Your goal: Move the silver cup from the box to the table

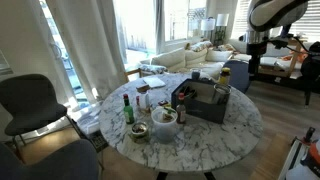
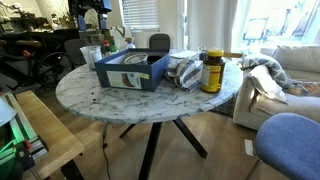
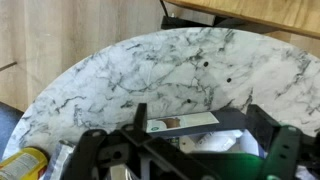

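Tool point(image 3: 195, 115), wrist view: fingers spread wide, nothing between them, nothing held. It hangs over one edge of the box point(image 3: 185, 124), with the bare marble of the table point(image 3: 130, 70) beyond.

Silver cup point(image 2: 90, 55): in an exterior view we take the small pale cylinder at the far corner of the box, on the arm's side, to be it. It is upright, plain-sided and a dull silver-grey. It stands inside the box wall. We cannot find it in the wrist view.

Step in hand, as we judge it: the approach, with the grasp not yet made. To do it well, we would:
- centre the tool over the cup's mouth;
- keep the fingers wide until they straddle the cup;
- descend straight, so neither finger catches the box rim;
- close gently, since smooth metal is likely slick;
- lift clear of the box wall before crossing to open marble, away from the yellow jar point(image 2: 212, 70).
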You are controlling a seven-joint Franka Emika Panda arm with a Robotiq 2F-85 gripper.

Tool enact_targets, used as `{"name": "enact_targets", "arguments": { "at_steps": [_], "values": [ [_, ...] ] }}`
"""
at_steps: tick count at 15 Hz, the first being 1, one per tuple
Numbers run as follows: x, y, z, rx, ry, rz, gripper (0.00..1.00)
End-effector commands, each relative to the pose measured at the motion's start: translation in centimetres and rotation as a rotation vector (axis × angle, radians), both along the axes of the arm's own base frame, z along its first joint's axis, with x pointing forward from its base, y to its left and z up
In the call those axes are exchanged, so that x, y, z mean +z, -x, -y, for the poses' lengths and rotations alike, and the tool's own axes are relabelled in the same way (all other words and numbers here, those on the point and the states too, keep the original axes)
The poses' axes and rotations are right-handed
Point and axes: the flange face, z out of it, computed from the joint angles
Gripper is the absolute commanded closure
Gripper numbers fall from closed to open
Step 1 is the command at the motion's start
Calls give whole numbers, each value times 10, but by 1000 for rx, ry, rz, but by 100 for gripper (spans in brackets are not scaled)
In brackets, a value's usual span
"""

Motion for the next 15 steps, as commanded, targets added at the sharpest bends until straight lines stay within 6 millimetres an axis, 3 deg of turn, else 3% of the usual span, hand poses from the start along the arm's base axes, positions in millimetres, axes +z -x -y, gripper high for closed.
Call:
{"name": "enact_targets", "arguments": {
  "at_steps": [1, 5, 9, 12, 15],
  "values": [
    [1, 0, 0, 0, 0, -1, 0],
    [3, -3, 1, 5, -9, 40, 0],
    [14, -38, 16, -16, 67, 211, 0],
    [-6, -65, 17, -8, 70, 219, 0],
    [-44, -81, 6, -1, 9, 119, 0]
  ]
}}
